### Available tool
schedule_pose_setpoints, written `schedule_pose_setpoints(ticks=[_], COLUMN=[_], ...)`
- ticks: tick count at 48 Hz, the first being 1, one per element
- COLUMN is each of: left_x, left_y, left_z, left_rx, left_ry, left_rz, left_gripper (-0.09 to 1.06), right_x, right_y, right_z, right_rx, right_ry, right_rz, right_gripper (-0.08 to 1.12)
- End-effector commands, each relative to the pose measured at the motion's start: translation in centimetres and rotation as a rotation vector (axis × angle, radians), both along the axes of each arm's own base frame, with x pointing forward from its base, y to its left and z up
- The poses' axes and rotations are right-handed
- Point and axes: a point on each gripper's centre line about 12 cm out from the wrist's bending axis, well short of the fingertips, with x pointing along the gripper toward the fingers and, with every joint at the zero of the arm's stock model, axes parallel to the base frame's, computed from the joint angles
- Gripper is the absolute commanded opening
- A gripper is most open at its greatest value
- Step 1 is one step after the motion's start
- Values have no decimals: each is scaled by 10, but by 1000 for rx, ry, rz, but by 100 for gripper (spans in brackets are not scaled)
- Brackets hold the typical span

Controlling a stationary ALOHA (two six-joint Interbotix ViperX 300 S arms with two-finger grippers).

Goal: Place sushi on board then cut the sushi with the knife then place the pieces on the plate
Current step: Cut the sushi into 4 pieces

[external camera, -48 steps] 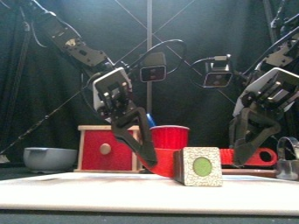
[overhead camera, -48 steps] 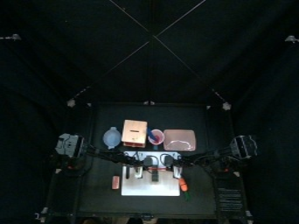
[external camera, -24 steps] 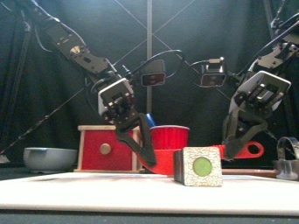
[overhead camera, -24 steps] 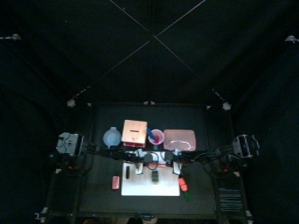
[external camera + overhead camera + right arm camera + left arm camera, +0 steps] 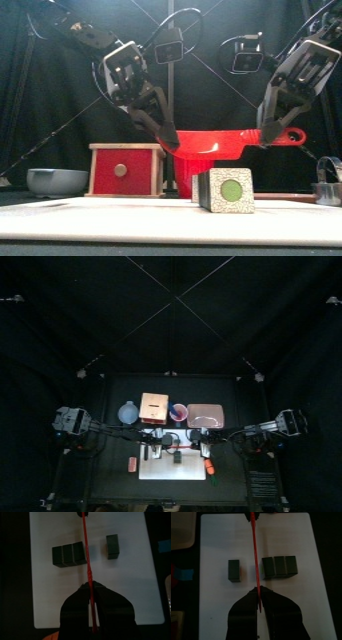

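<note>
Lifted off the white board [image 5: 167,474] in the last second: red knife [image 5: 227,148], down at board height behind the sushi roll [image 5: 227,190] before, now held level and well above it. Clamped at both ends — left end effector [image 5: 170,140] closed on the left end, right end effector [image 5: 271,135] closed on the right end, near the ringed handle. Reads as one cut finished and the blade pulled back up. Backed up by the wrist views: single block [image 5: 234,570] split off on the far side of the blade line, three joined blocks [image 5: 280,567] on the near side, clear gap between, both lying on the board near its middle. Looks bare so far: pink tray [image 5: 205,415], beyond the board and a little right. Probably two more cuts left on the joined part — needs the knife shifted nearer before pressing down again, then pieces carried to the tray.
</note>
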Motion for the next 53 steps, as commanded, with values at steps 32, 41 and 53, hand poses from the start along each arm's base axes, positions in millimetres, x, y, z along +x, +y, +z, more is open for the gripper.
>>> schedule_pose_setpoints(ticks=[32,41,53], left_x=[5,5,5], left_y=[-26,-26,-26], left_z=[-1,-1,-7], left_rx=[-45,-46,-44], left_ry=[-1,-1,11], left_rz=[-25,-24,-24], left_gripper=[46,46,46], right_x=[9,9,10], right_y=[22,25,25], right_z=[-6,-7,-10], right_rx=[47,55,55], right_ry=[18,22,32], right_rz=[23,24,22], right_gripper=[31,31,31])
